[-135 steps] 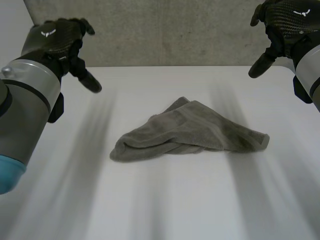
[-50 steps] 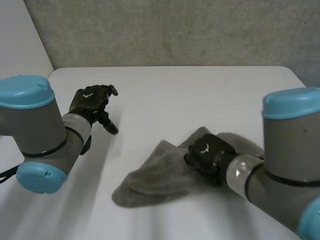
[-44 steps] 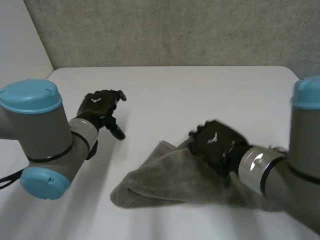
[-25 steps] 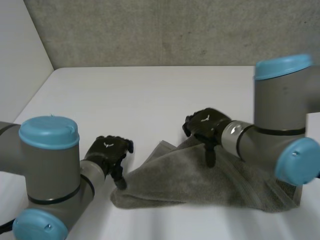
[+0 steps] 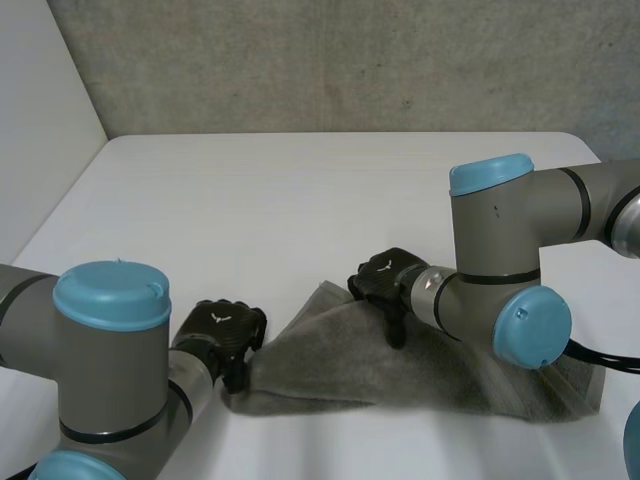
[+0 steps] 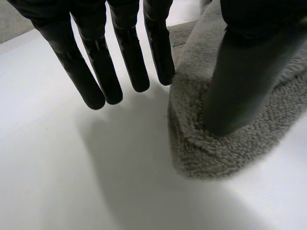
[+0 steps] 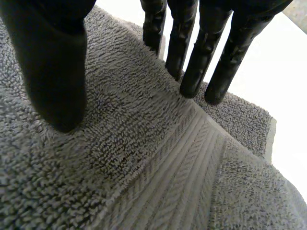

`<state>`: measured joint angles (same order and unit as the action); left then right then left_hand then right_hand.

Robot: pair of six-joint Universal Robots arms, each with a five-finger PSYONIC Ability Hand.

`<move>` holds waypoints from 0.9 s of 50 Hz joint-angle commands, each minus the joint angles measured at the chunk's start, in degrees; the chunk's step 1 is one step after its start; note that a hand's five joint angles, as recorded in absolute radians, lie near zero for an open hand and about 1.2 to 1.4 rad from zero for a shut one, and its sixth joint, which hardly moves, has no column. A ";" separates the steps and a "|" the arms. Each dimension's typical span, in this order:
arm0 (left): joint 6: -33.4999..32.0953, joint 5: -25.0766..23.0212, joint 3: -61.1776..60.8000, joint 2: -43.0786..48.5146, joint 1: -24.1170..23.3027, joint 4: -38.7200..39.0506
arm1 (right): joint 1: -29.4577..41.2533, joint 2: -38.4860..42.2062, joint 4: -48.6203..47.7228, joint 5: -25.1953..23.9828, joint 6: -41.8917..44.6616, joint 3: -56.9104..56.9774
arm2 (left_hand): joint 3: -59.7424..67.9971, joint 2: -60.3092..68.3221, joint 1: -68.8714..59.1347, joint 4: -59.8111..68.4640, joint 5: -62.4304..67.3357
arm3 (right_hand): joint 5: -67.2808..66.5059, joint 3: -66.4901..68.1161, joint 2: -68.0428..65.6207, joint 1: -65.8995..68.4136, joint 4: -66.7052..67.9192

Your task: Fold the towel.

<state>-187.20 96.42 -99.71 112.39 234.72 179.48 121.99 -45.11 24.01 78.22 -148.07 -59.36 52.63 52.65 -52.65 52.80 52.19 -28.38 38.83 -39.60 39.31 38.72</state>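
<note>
- Grey terry towel [image 5: 330, 365] lies on the near part of the white table [image 5: 300, 200]. Its long axis runs across the head view, from the left hand [image 5: 222, 330] towards the right arm's side.
- Shape: a loose, flattened triangle, not spread out. The peak points to the far side of the table, and the near edge is a thick rolled fold.
- Left end is a rounded, doubled-over lump. The right end is squarer and lies partly behind the right arm.
- Right hand [image 5: 385, 280] sits on the towel's far peak.
- Left wrist view: fingers [image 6: 91, 72] are straight and spread, with their tips over bare table [image 6: 72, 182] just beside the rounded end of the towel [image 6: 216, 148]. The thumb [image 6: 244, 86] rests on top of the pile. Nothing is gripped.
- Right wrist view: fingers [image 7: 192, 62] are straight, tips down on the towel [image 7: 120, 124] close to its edge. The thumb [image 7: 53, 72] is planted apart from them on the pile. The hand is open and pressing, not pinching.
- Right wrist view also shows a flat woven band [image 7: 177, 182] crossing the loops, and a strip of table [image 7: 268, 62] beyond the edge.
</note>
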 commanded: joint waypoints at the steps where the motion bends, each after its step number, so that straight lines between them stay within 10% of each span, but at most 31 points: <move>1: -0.09 0.26 0.04 0.11 -1.10 -0.10 | -0.26 -0.16 0.07 0.00 0.06 -0.06 | 5.70 5.67 -5.67 5.53 -3.86 | -21.28 20.83 -20.06 20.35 20.94; 5: -0.18 0.17 0.57 0.55 -1.19 0.25 | -0.35 -0.42 0.07 0.00 0.06 0.20 | 26.81 26.79 -26.79 26.64 17.25 | -33.44 32.98 -32.22 32.51 33.10; 21: -1.05 2.89 21.00 1.08 0.74 10.17 | -0.88 -4.46 -3.00 0.79 2.26 14.27 | 27.37 27.35 -27.35 27.20 17.81 | -41.62 41.17 -40.40 40.69 41.28; 30: -3.25 11.85 45.47 0.21 0.22 23.51 | -1.58 -14.98 -38.28 5.36 3.14 19.30 | 27.37 27.35 -27.35 27.20 17.81 | -41.62 41.17 -40.40 40.69 41.28; 45: -7.91 11.34 24.87 -4.89 -1.37 33.30 | -1.76 -21.08 -40.53 3.44 2.08 -1.10 | 27.37 27.35 -27.35 27.20 17.81 | -41.62 41.17 -40.40 40.69 41.28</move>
<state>-193.38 109.15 -62.43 108.82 233.71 213.08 120.46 -66.63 -18.05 83.27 -146.52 -53.32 88.39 86.42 -80.29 86.84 84.79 -64.05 76.04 -75.27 66.68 76.03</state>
